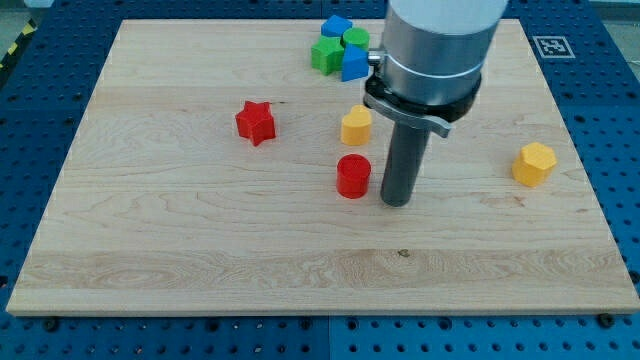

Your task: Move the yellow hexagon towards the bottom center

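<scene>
The yellow hexagon (534, 163) sits near the board's right edge, at mid height. My tip (396, 203) rests on the board near the centre, well to the hexagon's left. A red cylinder (353, 176) stands just left of the tip, close but apart. A second yellow block (356, 125), with a rounded top, sits above the red cylinder, partly beside the rod.
A red star (256, 122) lies left of centre. At the view's top a cluster holds a blue block (336, 26), two green blocks (325, 55) (356, 38) and another blue block (353, 63). The wooden board (150, 250) ends close behind the hexagon on the right.
</scene>
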